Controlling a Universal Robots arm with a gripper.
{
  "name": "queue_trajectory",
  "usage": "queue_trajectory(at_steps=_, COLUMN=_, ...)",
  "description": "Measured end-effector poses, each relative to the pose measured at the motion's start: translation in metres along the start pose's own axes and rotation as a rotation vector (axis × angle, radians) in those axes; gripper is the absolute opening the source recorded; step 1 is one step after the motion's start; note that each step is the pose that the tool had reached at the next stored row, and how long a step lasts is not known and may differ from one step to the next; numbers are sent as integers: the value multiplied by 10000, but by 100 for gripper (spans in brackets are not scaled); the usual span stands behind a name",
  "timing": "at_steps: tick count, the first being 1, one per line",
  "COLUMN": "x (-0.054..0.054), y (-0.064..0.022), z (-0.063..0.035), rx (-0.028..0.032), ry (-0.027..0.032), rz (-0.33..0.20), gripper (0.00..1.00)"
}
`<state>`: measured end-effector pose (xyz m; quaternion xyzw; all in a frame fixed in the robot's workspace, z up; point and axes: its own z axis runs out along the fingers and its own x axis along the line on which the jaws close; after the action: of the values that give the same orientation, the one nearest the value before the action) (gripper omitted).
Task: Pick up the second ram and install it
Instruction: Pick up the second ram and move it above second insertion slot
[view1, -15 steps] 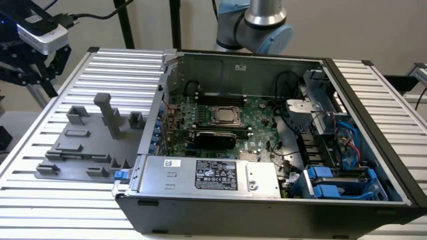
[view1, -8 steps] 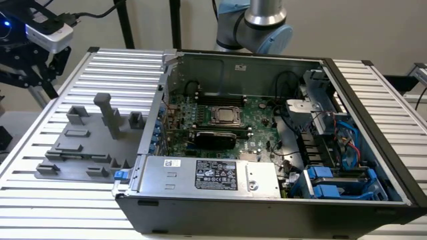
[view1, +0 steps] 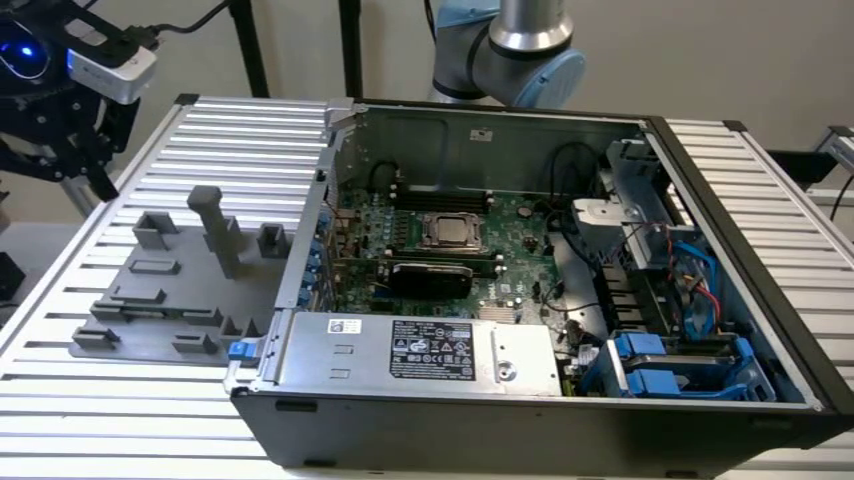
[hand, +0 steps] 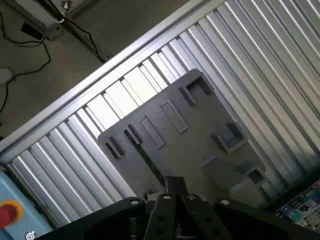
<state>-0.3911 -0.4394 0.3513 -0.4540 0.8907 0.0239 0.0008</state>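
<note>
The second ram (hand: 145, 159) is a thin green strip standing on edge in a slot of the grey fixture plate (hand: 200, 145), seen from above in the wrist view. My gripper (hand: 173, 192) hangs high over that plate with its two black fingers pressed together and nothing between them, close to one end of the strip. From the exterior view, my gripper (view1: 83, 150) is up at the far left, well above the same fixture plate (view1: 160, 300). The open computer case (view1: 534, 400) holds the green motherboard (view1: 514, 235) with its silver processor (view1: 451, 231).
The case and fixture sit on a ribbed aluminium table (view1: 80, 400). Grey posts (view1: 214, 225) rise from the fixture. A power supply (view1: 414, 350) and blue drive bays (view1: 681, 365) fill the case front. A red button (hand: 5, 216) sits beside the table.
</note>
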Motion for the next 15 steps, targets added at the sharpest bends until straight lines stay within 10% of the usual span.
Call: queue_trajectory(at_steps=15, x=2, y=-3, z=66, rx=-63, ry=114, rz=-2735, gripper=11)
